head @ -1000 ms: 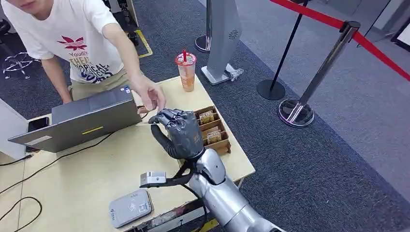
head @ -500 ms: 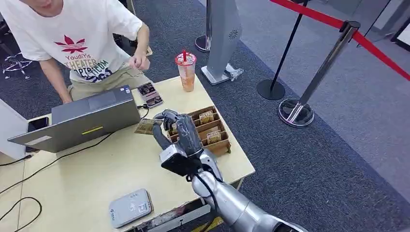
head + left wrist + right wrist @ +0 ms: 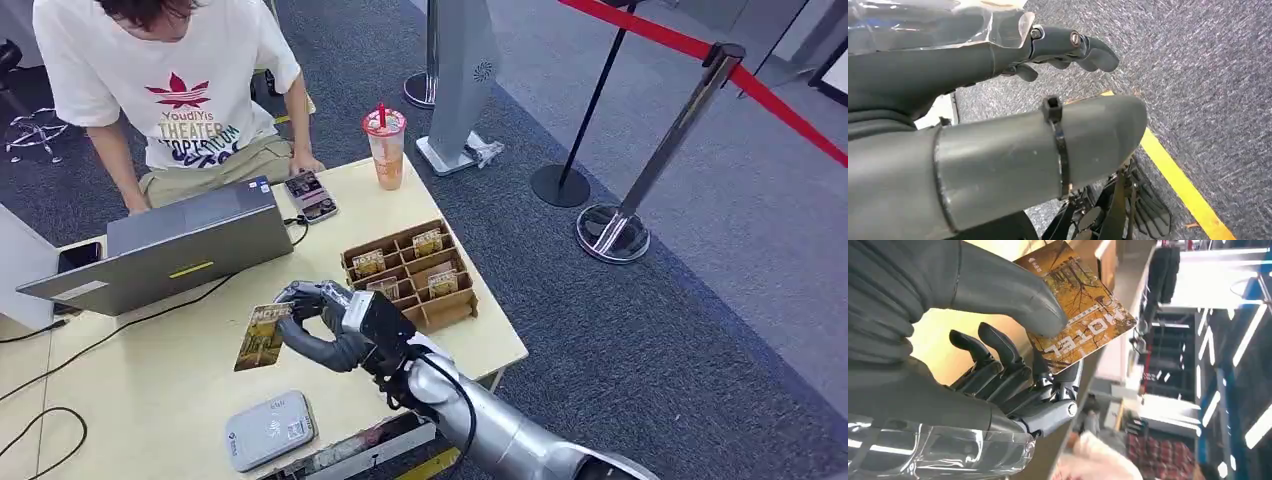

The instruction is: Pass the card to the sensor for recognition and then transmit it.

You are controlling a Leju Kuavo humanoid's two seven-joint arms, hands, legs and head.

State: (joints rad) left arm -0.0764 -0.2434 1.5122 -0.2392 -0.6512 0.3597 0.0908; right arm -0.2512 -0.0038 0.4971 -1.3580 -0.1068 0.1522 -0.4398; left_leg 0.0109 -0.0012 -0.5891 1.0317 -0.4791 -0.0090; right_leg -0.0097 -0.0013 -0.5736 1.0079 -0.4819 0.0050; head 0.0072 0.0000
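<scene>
My right hand (image 3: pixel 325 325) pinches an orange-brown hotel card (image 3: pixel 262 337) between the thumb and fingers and holds it upright above the table. The card hangs a little above and beyond the grey card sensor (image 3: pixel 270 430), which lies flat near the table's front edge. In the right wrist view the thumb (image 3: pixel 1008 295) presses on the card (image 3: pixel 1083 325), with the fingers behind it. My left hand (image 3: pixel 948 60) hangs over the carpet with its fingers loosely apart and nothing in it.
A brown divided box (image 3: pixel 452 305) holding more cards sits to the right of my hand. A grey laptop (image 3: pixel 180 245) with cables lies at the back left, and a drink cup (image 3: pixel 385 148) at the far edge. A person (image 3: pixel 170 90) leans over the table's far side.
My right hand has swung from beside the card box to the near left with the card in it and now hovers near the sensor. The person has drawn their arm back.
</scene>
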